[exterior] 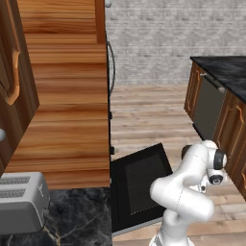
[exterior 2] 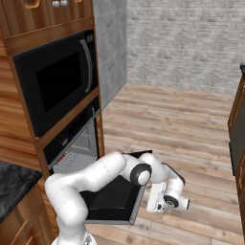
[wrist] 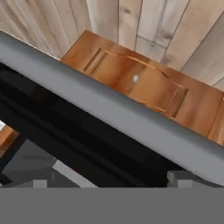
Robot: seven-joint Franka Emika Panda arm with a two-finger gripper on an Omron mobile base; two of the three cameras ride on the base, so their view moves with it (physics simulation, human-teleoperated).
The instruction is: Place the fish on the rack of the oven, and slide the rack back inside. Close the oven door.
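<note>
We see the oven door (exterior: 141,185) lying open, and the gripper (exterior 2: 160,203) beside its front edge; whether its fingers are apart we cannot tell.

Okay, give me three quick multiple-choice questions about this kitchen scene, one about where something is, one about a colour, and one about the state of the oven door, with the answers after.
1. Where is the microwave relative to the oven?
A. Directly above it
B. On the floor
C. Across the room

2. What colour is the toaster?
A. Red
B. Silver-grey
C. Green

3. What state is the oven door in?
A. Shut upright
B. Dropped open
C. Removed and leaning on the wall

Answers:
1. A, the right base view shows the microwave set in the wood cabinetry just over the oven cavity.
2. B, the left base view shows a silver-grey toaster on the dark marbled counter.
3. B, in both base views the black door lies flat, out over the wooden floor, beside the arm.
</note>
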